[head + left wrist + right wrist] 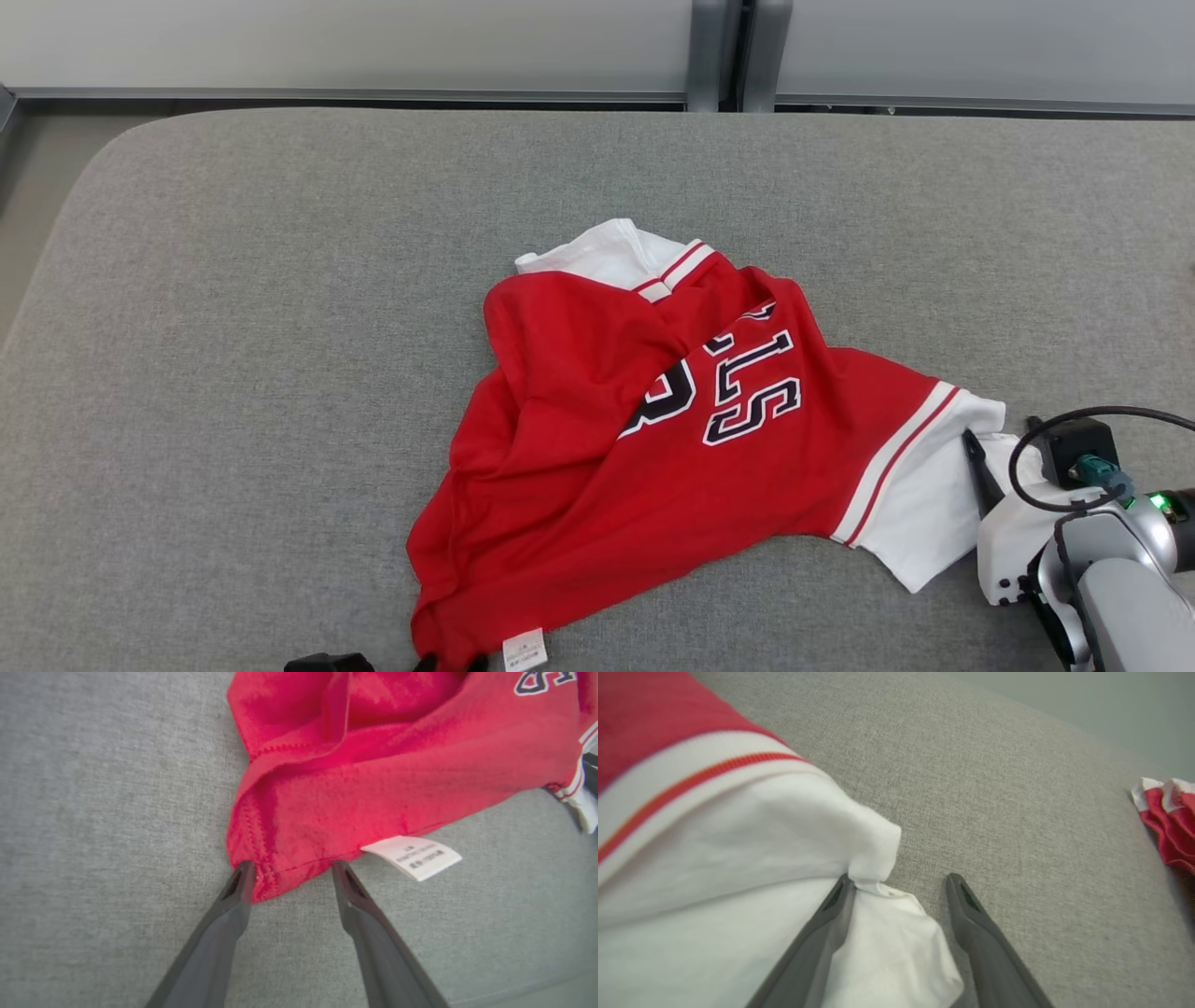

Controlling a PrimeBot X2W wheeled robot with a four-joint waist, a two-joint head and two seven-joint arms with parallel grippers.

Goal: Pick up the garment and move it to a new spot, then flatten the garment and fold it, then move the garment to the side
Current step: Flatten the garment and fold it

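**Step in hand.** Judged from the layout, this is the first step, the pick-up. The garment (653, 420) lies crumpled, neither flattened nor folded, slightly right of centre and low in the head view.

**Claw state.**
- Left claw (292, 868): jaws apart, straddling the red hem corner. Both tips are at the hem edge. Nothing is gripped. The care label (413, 856) lies just right of the right tip.
- Right claw (900, 880): jaws wide apart over the white sleeve (738, 858). The sleeve end sits between the fingers and touches one of them. Nothing is gripped.

**Next move.** Each claw must close on the cloth already between its jaws. The left claw should take the full hem thickness, not the label. The right claw has only the bunched sleeve end, so a deeper bite would probably hold better. Both arms then lift together so the cloth hangs clear of the worktop (233, 327).

**Edges and open room.**
- Far edge: runs across the top of the head view, with a rounded corner at upper left.
- Bare surface: wide to the left of the garment and above it. This is the best room for a new spot.
- Lower right: taken up by the right arm.
- Near edge: not visible. The hem reaches the bottom of the frame.
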